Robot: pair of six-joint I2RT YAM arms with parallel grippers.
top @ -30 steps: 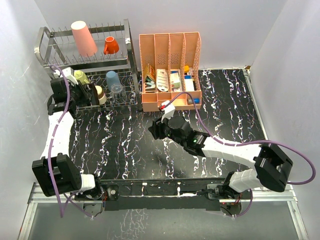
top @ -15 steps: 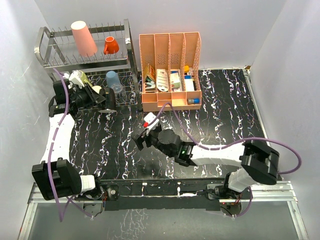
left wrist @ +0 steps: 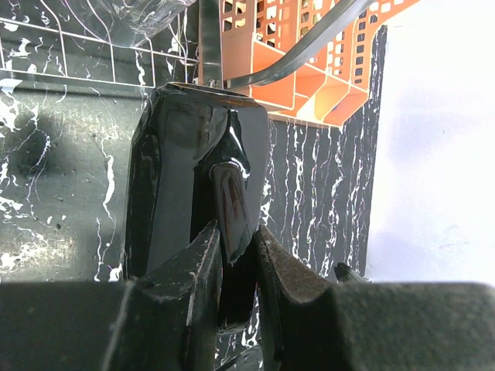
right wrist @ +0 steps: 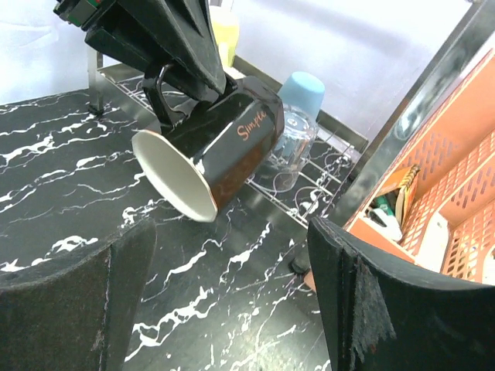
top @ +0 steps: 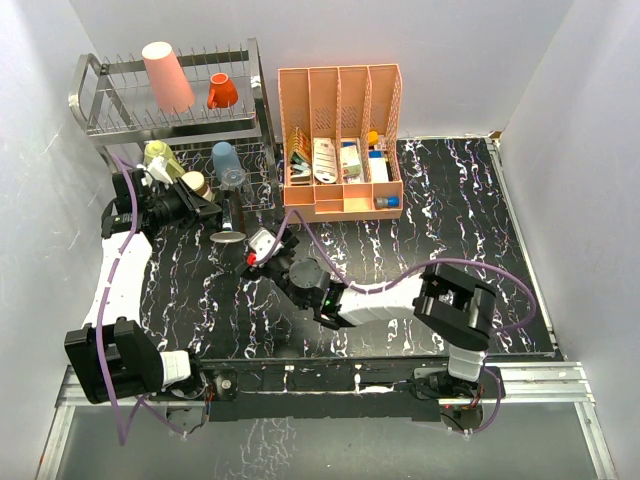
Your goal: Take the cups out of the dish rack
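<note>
Mug extraction | left gripper pinching black mug by handle | right gripper spread, close by | I'd clear dish rack before lowering.

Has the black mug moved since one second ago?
Yes. The black mug has come out of the rack, rightward and nearer, in the left pincer.
</note>
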